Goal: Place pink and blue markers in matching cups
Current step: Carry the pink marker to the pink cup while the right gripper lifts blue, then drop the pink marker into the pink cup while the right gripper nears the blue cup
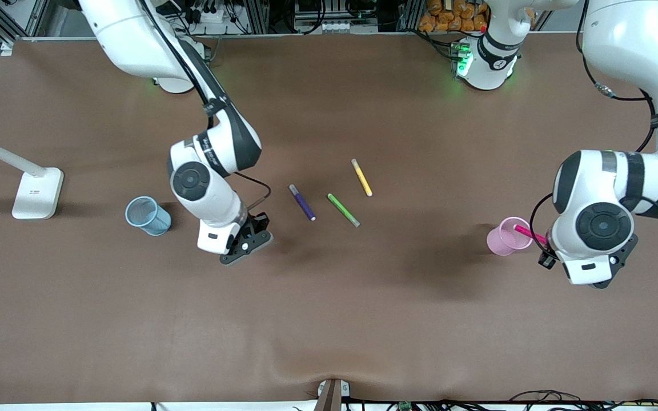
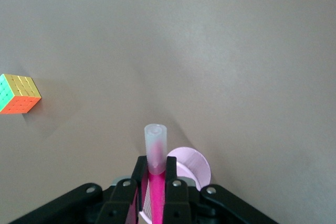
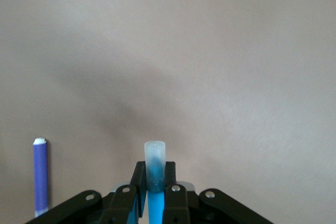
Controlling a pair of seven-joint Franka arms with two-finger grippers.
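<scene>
Left gripper (image 2: 156,190) clamps the slim magenta-pink marker (image 2: 155,153) over the pale pink translucent plastic cup (image 1: 507,236); its tip rides at the rim. Risk: a skewed release tips the cup. Right gripper (image 3: 154,192) clamps the mid-blue marker (image 3: 155,166), well apart from the light blue translucent cup (image 1: 147,215); risk: slippage in transit.

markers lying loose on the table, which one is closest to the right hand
The purple marker. It lies beside the right hand, while the green marker and yellow marker lie toward the left arm's end.
</scene>
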